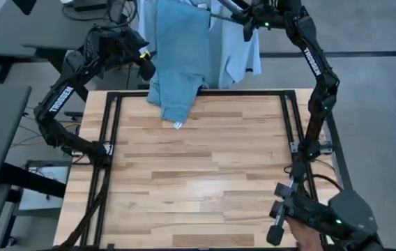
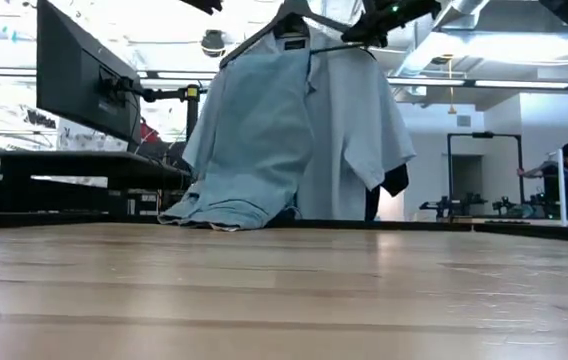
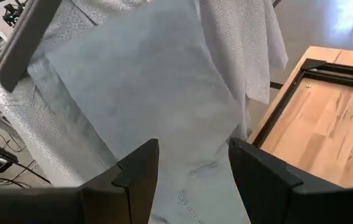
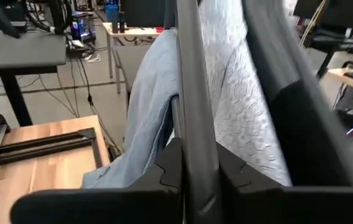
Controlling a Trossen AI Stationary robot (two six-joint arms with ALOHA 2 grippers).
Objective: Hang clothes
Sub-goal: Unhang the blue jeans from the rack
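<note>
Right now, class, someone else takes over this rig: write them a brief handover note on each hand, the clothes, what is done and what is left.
Left hand: open, just off the table's far edge, facing the jeans.
Right hand: shut on a hanger by the rail.
Jeans: draped up high, their lower end on the table's far edge.
Pale shirt: hanging beside them.
Black t-shirt: only a bit shows behind the shirt.
Done: shirt hung.
Left: probably to settle the jeans' hanger.

- "TROSSEN" reads in white capitals along the left arm (image 1: 63, 99), seen in the high view.
- The same white lettering runs along the right arm (image 1: 312, 61).
</note>
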